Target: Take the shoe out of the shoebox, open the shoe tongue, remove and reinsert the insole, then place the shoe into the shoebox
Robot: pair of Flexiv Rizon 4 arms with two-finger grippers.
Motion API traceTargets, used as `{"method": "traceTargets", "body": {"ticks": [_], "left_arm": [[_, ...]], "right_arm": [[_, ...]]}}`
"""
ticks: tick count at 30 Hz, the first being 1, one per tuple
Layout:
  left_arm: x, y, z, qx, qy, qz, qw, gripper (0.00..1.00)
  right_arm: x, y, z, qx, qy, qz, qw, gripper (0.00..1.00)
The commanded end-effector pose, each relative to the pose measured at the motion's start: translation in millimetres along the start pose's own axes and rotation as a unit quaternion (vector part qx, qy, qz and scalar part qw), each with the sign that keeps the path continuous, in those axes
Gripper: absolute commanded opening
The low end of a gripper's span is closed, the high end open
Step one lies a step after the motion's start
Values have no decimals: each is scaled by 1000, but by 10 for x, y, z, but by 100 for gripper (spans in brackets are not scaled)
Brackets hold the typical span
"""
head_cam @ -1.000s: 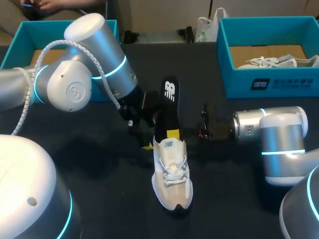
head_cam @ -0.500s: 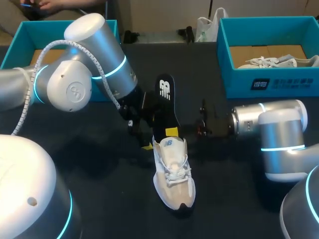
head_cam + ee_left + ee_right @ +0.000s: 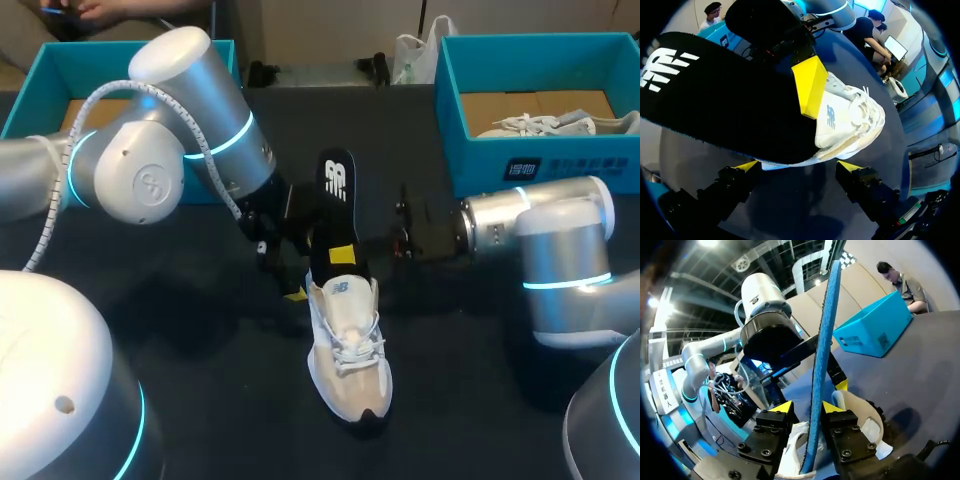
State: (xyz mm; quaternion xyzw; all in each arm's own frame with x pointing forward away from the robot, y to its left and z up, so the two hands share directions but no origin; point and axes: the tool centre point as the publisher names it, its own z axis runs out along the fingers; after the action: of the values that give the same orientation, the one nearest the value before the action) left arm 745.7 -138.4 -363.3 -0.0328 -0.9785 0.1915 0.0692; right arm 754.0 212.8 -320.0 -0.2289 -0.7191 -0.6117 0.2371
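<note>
right end effector (image 3: pixel 805 407), part open around the insole (image 3: pixel 335 195), has edged toward 12 o'clock. the insole's lower end remains inside the shoe (image 3: pixel 348 350) mid table (image 3: pixel 220 350), so reinsertion looks unfinished. left end effector (image 3: pixel 799 166) gapes at the heel.

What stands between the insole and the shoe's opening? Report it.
Nothing visible does. The right gripper stands part open around the insole, which has its lower end at the opening of the shoe; the left gripper stands open beside the heel.
</note>
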Motion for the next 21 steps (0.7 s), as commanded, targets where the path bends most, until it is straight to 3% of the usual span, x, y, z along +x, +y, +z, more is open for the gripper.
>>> {"method": "traceTargets", "body": {"ticks": [1,7,11,12,13,21], "left_arm": [[3,0,0,-1,0,0,1000,100],[3,0,0,-1,0,0,1000,100],[3,0,0,-1,0,0,1000,100],[3,0,0,-1,0,0,1000,100],[3,0,0,-1,0,0,1000,100],[3,0,0,-1,0,0,1000,100]], "right_arm": [[-64,106,-2,17,6,2,1000,33],[-143,195,-8,15,9,21,1000,24],[-181,226,-3,15,9,39,999,11],[-181,226,-3,15,8,43,999,2],[-182,225,-3,14,7,46,999,0],[-171,105,-48,8,0,101,995,0]]}}
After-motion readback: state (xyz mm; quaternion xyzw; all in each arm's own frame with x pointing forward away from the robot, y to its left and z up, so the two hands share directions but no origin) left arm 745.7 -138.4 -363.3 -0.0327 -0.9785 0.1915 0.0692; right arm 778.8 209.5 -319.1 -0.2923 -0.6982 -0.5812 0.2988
